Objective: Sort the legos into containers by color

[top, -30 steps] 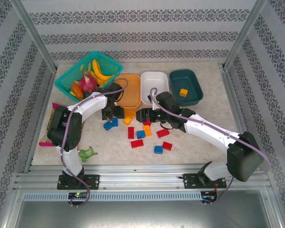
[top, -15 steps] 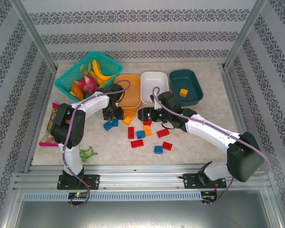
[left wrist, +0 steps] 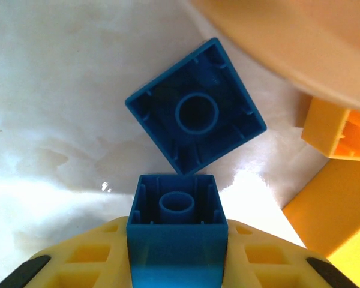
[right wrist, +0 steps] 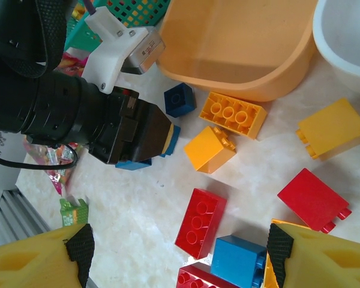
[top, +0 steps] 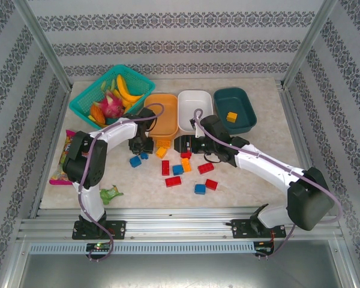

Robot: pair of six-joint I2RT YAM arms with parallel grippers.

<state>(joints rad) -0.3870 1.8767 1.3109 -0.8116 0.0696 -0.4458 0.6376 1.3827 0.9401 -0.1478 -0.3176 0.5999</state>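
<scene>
My left gripper (top: 143, 146) is shut on a small blue lego (left wrist: 177, 223), low over the table beside the orange container (top: 165, 117). Just past it another blue lego (left wrist: 195, 114) lies upside down. My right gripper (top: 183, 146) hangs open over the scattered legos, with nothing between its pads (right wrist: 79, 251). Yellow legos (right wrist: 210, 147) lie near the orange container's edge (right wrist: 246, 90). The white container (top: 195, 111) holds nothing I can see. The dark teal container (top: 243, 107) holds one yellow lego (top: 231, 117).
A teal mesh basket (top: 84, 103) of toy fruit stands at the back left. A snack packet (top: 63, 157) and a green scrap (top: 110, 193) lie by the left arm. More red and blue legos (top: 200, 189) are spread toward the front of the table.
My left gripper has shut on the blue lego and come down slightly. The right gripper has barely moved.
</scene>
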